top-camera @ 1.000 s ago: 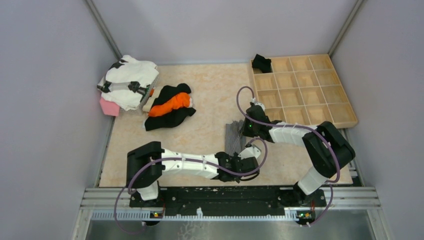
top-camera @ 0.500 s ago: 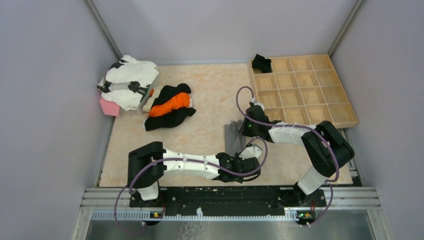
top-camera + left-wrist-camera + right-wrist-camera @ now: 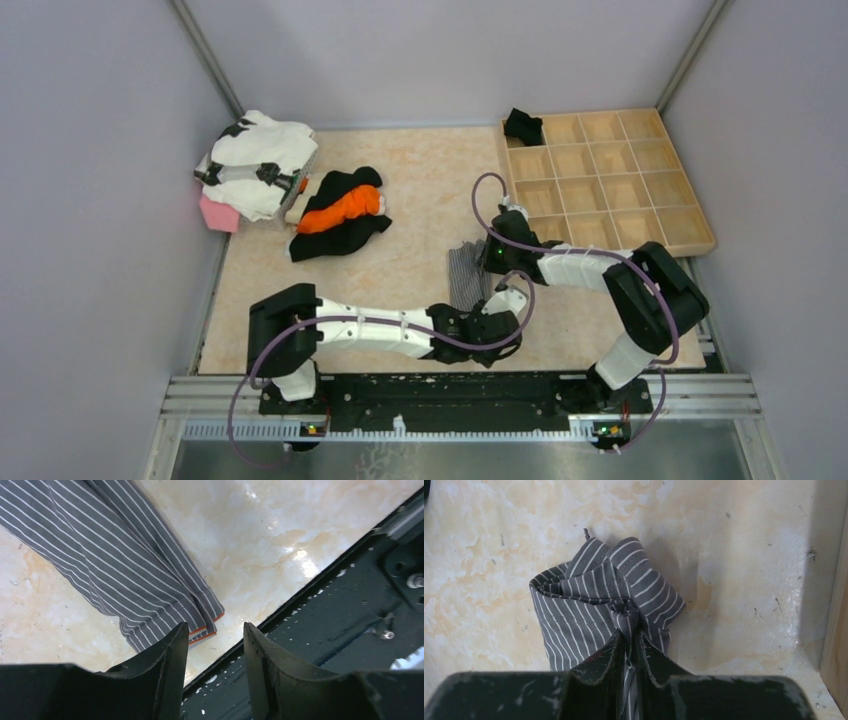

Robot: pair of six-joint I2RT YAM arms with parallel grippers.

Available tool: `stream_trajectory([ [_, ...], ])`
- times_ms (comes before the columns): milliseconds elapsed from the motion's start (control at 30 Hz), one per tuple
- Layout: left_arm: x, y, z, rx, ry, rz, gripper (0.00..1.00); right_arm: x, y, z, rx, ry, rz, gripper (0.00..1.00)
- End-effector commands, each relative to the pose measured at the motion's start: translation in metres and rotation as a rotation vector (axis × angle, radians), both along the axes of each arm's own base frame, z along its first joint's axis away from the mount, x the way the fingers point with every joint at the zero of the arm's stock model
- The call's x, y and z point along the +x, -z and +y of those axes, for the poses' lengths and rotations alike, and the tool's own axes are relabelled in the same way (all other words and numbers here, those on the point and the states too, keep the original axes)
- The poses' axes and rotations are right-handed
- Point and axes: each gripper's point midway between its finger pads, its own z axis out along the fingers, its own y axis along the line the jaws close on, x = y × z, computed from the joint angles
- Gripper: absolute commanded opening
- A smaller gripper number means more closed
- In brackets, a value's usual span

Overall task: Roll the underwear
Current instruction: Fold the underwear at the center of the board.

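The grey striped underwear (image 3: 466, 273) lies on the marble table between my two grippers. My right gripper (image 3: 628, 639) is shut on a bunched fold at its far end; in the top view this gripper (image 3: 492, 262) sits at the cloth's right edge. The cloth (image 3: 594, 600) folds over in front of the jaws. My left gripper (image 3: 215, 635) is open and empty, just past the orange-trimmed near end of the underwear (image 3: 115, 565), by the table's front edge. In the top view the left gripper (image 3: 497, 312) is below the cloth. The black underwear (image 3: 522, 125) sits in the tray's far-left compartment.
A wooden tray (image 3: 640, 215) of several compartments stands at the right. A black and orange garment (image 3: 342, 213) lies left of centre. A white and black pile (image 3: 258, 160) and a pink block (image 3: 218, 213) sit at the far left. A black rail (image 3: 340, 605) runs along the table's front edge.
The left arm has shifted slightly to the left and its gripper sits a little closer to the cloth's near end. The right gripper has not visibly moved.
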Motion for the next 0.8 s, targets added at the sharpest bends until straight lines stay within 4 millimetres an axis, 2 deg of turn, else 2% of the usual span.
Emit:
stream_trajectory([
  [0,-0.002,-0.045,-0.017,-0.154,0.028,-0.021,0.51,0.005,-0.022,0.0,0.014,-0.017,-0.041,0.17],
  [100,0.003,-0.065,-0.012,-0.195,0.01,-0.054,0.52,0.007,-0.036,-0.002,0.003,-0.016,-0.065,0.25],
  [200,0.014,-0.085,0.003,-0.236,-0.052,-0.109,0.54,0.009,-0.049,-0.01,-0.026,-0.008,-0.093,0.31],
  [300,0.027,-0.09,0.03,-0.273,-0.143,-0.153,0.57,0.009,-0.06,-0.016,-0.049,-0.006,-0.122,0.34],
  [467,0.049,-0.084,0.07,-0.353,-0.278,-0.133,0.57,0.004,-0.078,-0.027,-0.07,-0.008,-0.172,0.37],
  [600,0.056,-0.072,0.085,-0.366,-0.312,-0.119,0.54,-0.005,-0.083,-0.025,-0.045,-0.045,-0.178,0.27],
  [767,0.056,-0.064,0.085,-0.355,-0.304,-0.11,0.52,-0.026,-0.085,0.0,0.073,-0.18,-0.131,0.13],
])
